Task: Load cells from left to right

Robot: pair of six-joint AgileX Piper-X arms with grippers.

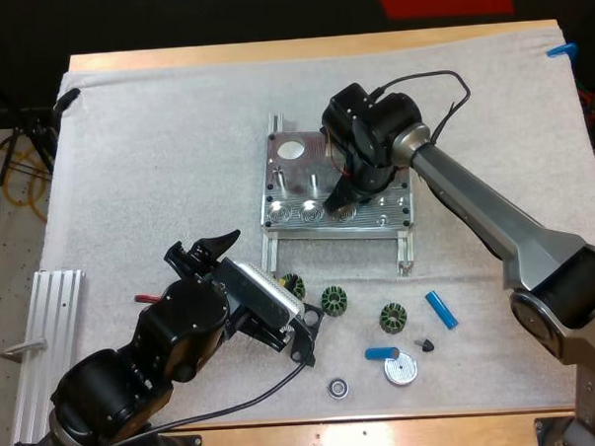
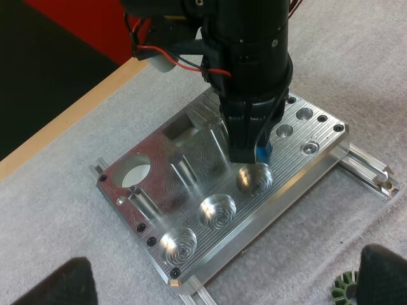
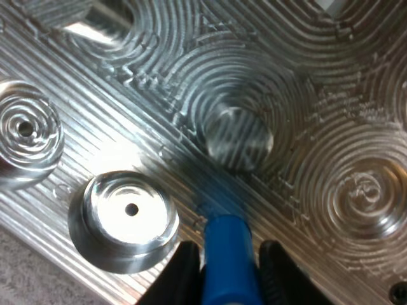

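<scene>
On the white mat (image 1: 156, 140) lies the metal fixture (image 1: 291, 179); my left gripper (image 1: 200, 249) hangs spread and empty nearby. My right gripper (image 1: 342, 199) clamps a blue cell (image 3: 227, 260) just beside a front-row pocket (image 3: 131, 210). This looks like the loading step, needing centring over it, then straight lowering.

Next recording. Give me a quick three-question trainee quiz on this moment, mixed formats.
1. True or false: the right pincer is shut on a blue cylinder above the metal fixture.
2. How many loose blue cylinders lie on the mat? A one, B two, C four.
3. Fill in: the left pincer holds nothing, and its fingers stand ____.
Key: 1 true; 2 B; 3 open.
</scene>
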